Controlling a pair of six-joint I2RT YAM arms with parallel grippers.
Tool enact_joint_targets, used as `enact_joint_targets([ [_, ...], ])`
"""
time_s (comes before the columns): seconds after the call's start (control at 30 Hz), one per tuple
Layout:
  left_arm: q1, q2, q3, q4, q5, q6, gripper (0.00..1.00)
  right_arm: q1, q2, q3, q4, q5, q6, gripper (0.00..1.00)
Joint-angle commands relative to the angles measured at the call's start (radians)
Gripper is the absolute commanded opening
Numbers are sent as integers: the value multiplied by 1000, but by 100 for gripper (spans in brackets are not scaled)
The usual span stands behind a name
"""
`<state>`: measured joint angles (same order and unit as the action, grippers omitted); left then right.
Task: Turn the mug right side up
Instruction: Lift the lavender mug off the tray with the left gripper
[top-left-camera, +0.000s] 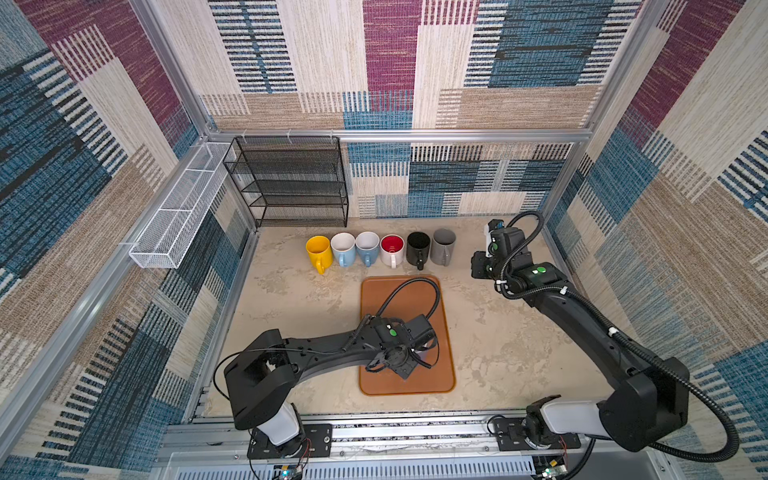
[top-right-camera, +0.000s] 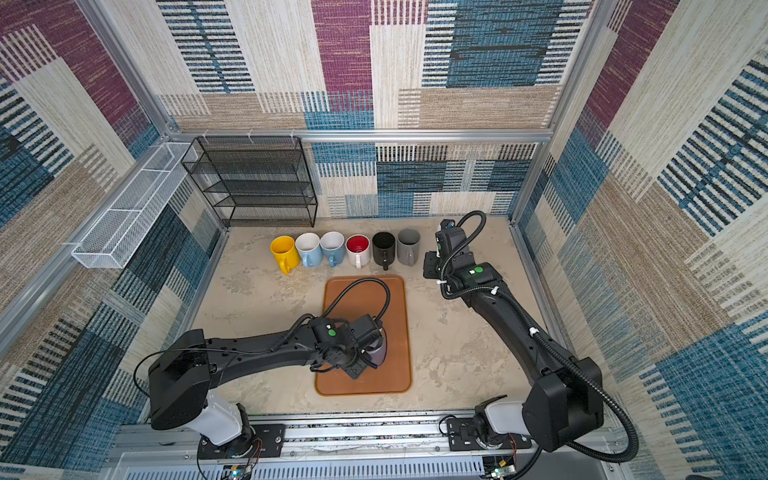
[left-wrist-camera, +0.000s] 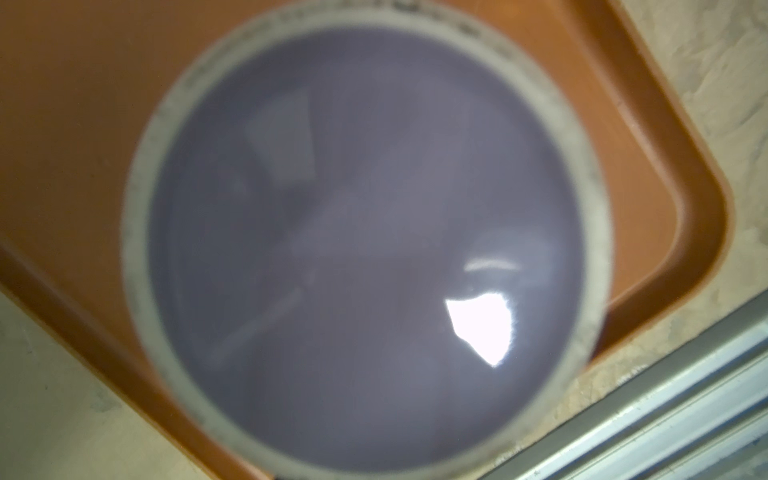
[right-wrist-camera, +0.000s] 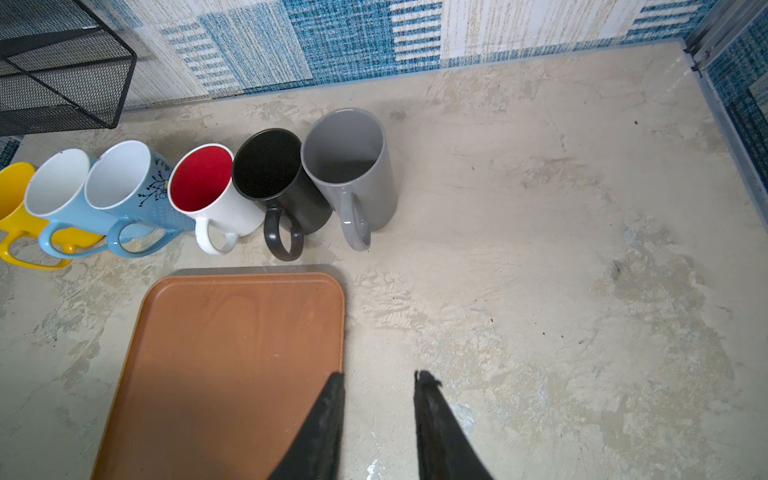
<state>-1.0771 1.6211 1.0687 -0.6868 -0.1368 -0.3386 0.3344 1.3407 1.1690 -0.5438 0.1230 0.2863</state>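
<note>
A lavender-grey mug (left-wrist-camera: 365, 249) fills the left wrist view, blurred and very close. Its glazed base with a pale bare ring faces the camera, so it is upside down over the orange tray (left-wrist-camera: 83, 124). In a top view only a sliver of the mug (top-right-camera: 379, 353) shows under my left gripper (top-right-camera: 368, 347), which sits right on top of it. The left fingers are hidden in every view, so I cannot see a grip. My right gripper (right-wrist-camera: 378, 378) hangs open and empty above the table by the tray's far right corner (right-wrist-camera: 328, 291).
Several upright mugs line the back: yellow (top-left-camera: 319, 249), two light blue (top-left-camera: 344, 248), white with red inside (top-left-camera: 392, 249), black (top-left-camera: 418, 248), grey (top-left-camera: 444, 247). A black wire rack (top-left-camera: 291, 183) and a white mesh basket (top-left-camera: 178, 216) stand at the back left.
</note>
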Motion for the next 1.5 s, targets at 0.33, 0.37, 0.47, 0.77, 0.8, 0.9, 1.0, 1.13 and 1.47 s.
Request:
enact_joint_targets([
  [0.33,62,24,0,-24,-15,-16,0,-5,2,-15,43,-25,-4,32],
  [0.37,71,25,1,-18,-11,-15,0,-6,0,-17,47,-30,-3,32],
  [0.47,95,29,7,-5,1,-11,0,-5,2,-22,54,-44,-4,31],
  [0.77,151,26,37,7,1,12,0,-6,-2,-35,70,-69,-4,30],
  [0.8,157,24,40,10,-1,14,0,-6,-2,-36,70,-70,-4,30],
  [0.9,175,18,43,29,0,21,0,-5,-6,-43,78,-77,-4,30],
  [1.0,197,9,49,48,5,26,0,-5,-2,-43,89,-89,-3,30],
  [1.13,226,3,59,67,31,27,0,-6,3,-42,95,-100,-3,30],
  [1.47,275,-13,74,99,108,44,0,-5,13,-74,151,-162,2,29],
])
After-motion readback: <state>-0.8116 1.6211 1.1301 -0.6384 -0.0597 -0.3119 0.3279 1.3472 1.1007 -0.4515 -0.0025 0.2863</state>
